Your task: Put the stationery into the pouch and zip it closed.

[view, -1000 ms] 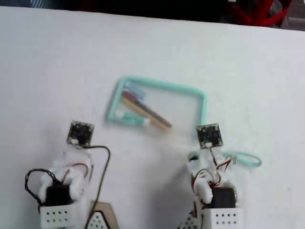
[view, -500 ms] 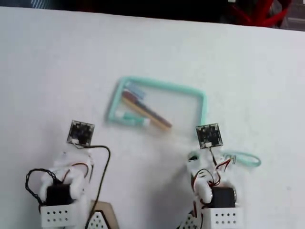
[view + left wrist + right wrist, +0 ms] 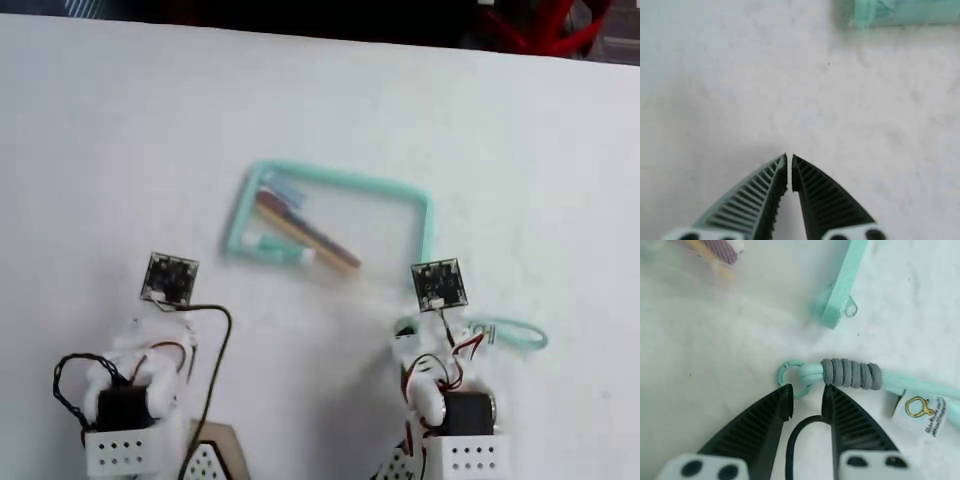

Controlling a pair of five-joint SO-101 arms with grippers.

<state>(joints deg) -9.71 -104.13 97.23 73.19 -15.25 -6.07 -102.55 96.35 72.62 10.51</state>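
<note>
Pouch lies mid-counter, stationery inside. My left end effector is pinched together above bare counter; my right end effector stands narrowly parted at the strap ring.

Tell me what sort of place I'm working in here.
Likely a hobby or lab workbench: a plain white table, two small robot arms with exposed wiring, and a teal-edged clear pouch.

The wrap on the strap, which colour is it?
Grey. The wrap binds the mint-green strap; the right wrist view shows it best.
</note>
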